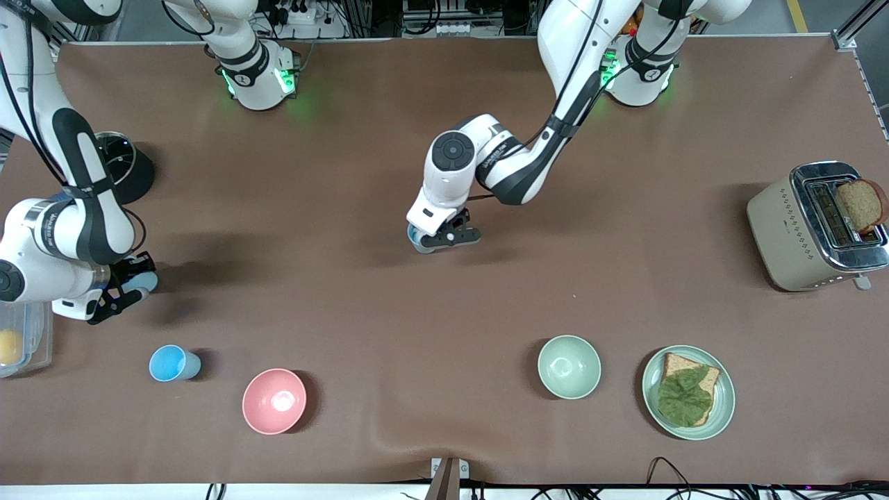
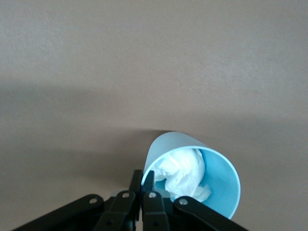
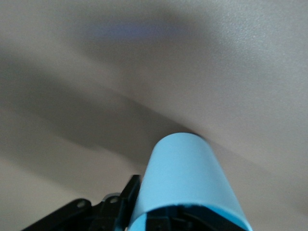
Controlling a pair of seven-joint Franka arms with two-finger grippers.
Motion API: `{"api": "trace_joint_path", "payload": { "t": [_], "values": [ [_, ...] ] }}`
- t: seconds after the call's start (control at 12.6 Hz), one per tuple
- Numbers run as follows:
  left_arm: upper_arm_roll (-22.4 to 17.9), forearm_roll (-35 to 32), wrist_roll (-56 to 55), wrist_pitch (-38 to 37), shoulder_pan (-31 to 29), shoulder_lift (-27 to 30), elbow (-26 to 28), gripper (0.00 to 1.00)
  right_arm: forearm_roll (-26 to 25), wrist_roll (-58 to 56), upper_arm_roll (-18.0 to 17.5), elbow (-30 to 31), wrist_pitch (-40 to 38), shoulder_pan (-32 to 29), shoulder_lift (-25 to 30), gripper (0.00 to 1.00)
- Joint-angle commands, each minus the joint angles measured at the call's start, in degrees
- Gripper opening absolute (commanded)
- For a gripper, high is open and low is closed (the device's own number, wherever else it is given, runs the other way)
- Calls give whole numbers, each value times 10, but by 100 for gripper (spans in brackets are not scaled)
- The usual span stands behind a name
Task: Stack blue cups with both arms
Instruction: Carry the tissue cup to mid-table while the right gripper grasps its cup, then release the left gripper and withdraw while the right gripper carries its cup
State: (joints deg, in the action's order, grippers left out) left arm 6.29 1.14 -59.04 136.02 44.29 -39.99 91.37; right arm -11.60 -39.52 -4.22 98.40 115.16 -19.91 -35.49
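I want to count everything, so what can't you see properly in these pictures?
- Front view: the cup held by the left gripper is mostly hidden under the arm.
- Front view: the yellow thing in the clear box is cut off by the edge.
- Right wrist view: the held cup hides one of the right gripper's jaws.

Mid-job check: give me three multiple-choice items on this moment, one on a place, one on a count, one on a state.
1. Where is the free blue cup?
A. in the toaster
B. on the table beside the pink bowl
C. on the plate

2. How many bowls are on the table?
A. two
B. four
C. none

3. What is the left gripper doing?
A. hanging open over the plate
B. holding bread
C. pinching the rim of a blue cup holding white crumpled paper

Answers: B, the front view shows it standing alone toward the right arm's end; A, only the pink bowl and the green bowl; C, the left wrist view shows its fingers shut on the rim.
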Motion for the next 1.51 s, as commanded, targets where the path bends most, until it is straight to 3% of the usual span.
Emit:
{"api": "trace_joint_path", "payload": {
  "t": [0.0,0.08,0.16,0.4,0.56,0.64,0.95,1.27,1.43],
  "values": [
    [-6,7,-27,-9,22,-16,-20,14,0,-37,-11,11,-12,-6,35,0],
    [-6,7,-28,-9,22,-12,-20,70,-1,-39,-13,10,-33,0,52,0],
    [-8,4,-27,-12,22,-6,-20,100,-1,-36,-15,10,-58,12,71,0],
    [-14,4,-26,-76,12,52,-23,100,10,-28,-21,11,-155,89,150,0],
    [-22,-5,-19,-119,-7,113,-23,100,73,-27,-22,5,-185,139,190,0],
    [-22,-15,-4,-147,-26,145,-23,100,117,-21,-21,-11,-200,160,191,0],
    [-21,-17,162,-281,-148,276,-22,100,135,67,-20,-43,-206,269,189,0],
    [-18,-12,394,-356,-303,360,-22,100,134,302,-20,-45,-185,398,179,0],
    [-16,-7,441,-383,-351,376,-23,100,130,417,-20,-45,-146,462,158,0]
  ]
}}
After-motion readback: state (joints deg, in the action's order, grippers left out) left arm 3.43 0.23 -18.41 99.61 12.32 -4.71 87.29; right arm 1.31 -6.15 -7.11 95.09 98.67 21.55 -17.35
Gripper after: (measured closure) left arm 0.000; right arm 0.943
